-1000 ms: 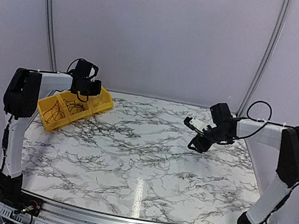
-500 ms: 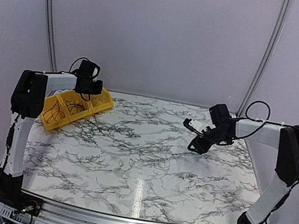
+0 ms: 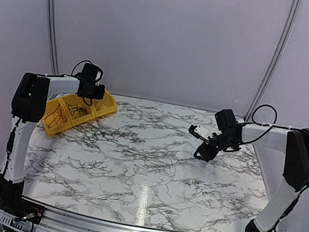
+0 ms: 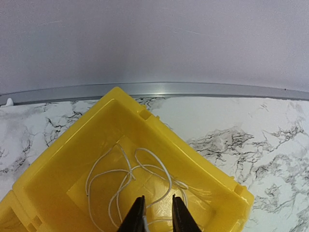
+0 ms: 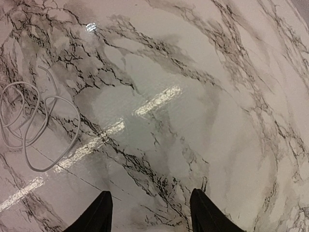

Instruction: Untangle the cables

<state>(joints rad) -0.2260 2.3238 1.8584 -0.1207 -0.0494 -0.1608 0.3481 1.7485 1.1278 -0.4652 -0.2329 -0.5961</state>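
Right wrist alone: looped cable [image 5: 36,123]

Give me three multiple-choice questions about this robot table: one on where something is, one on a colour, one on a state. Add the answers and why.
1. Where on the table does the yellow bin sit?
A. far left corner
B. near right corner
C. centre

2. What colour is the loose cable lying on the table?
A. red
B. white
C. green

3. How is the right gripper?
A. open and empty
B. shut on the cable
C. shut on the bin

Answers:
1 A, the top view shows it by the far left edge.
2 B, its loops look pale white in the right wrist view.
3 A, its fingers stand wide apart over bare table.
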